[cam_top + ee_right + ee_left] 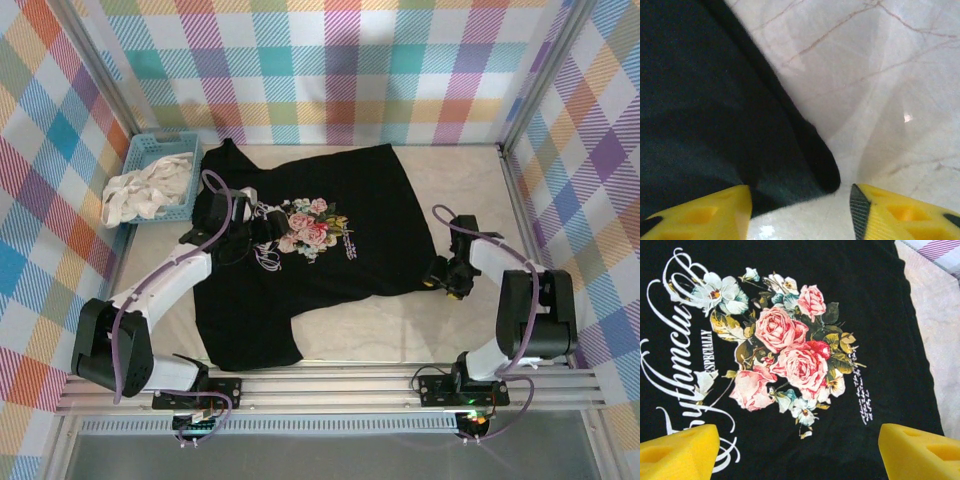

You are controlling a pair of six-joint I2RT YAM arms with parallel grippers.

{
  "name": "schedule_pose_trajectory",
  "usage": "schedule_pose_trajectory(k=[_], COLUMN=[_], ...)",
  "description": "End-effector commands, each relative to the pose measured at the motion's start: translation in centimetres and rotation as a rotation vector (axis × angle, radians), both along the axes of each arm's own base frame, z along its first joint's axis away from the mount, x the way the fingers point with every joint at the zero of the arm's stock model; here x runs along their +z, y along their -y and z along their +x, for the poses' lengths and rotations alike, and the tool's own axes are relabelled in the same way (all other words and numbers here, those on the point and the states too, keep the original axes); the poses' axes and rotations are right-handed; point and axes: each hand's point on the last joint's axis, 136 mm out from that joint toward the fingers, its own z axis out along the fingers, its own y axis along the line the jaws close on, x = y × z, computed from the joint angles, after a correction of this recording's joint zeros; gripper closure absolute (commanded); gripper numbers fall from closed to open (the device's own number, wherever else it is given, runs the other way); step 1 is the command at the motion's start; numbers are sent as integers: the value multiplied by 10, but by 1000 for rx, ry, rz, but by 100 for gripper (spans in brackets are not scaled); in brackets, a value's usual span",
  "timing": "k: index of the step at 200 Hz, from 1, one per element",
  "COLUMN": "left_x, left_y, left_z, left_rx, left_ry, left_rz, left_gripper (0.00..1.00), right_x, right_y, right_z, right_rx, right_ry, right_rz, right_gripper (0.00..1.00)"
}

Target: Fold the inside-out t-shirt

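While the overhead view takes in the whole pale marble-patterned table [450,180], I start at its far left corner, where a blue plastic basket [165,152] holds a crumpled white-cream cloth [145,192] that spills over its near rim. Just right of it, my left gripper [262,228] hovers over the large black short-sleeved cloth t-shirt [350,200], which lies spread flat across the middle of the table, one sleeve near the basket.

My left wrist view adds what the overhead one blurs: a print of pink roses [790,355] with white script beside it, and my yellow foam pads [677,455] standing wide apart above the fabric, gripping nothing.

Farther right, my right gripper [440,280] sits low at the shirt's right edge. Its wrist view brings out the faint veins in the table surface and a rounded black corner of cloth lying just ahead of the gap, with my fingers [905,215] parted and empty.
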Motion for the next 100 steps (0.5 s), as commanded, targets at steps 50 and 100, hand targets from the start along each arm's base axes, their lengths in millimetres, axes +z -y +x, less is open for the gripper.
schedule_pose_trajectory(k=[50, 100], left_x=[-53, -105], left_y=[-18, -15], left_z=[-3, 42], left_rx=[32, 41], left_ry=[-78, -185], left_rz=[140, 184], left_gripper=[15, 15], right_x=[9, 37], right_y=[2, 25], right_z=[50, 102], right_rx=[-2, -52], right_ry=[128, 284], right_rz=[19, 37], right_gripper=[81, 98])
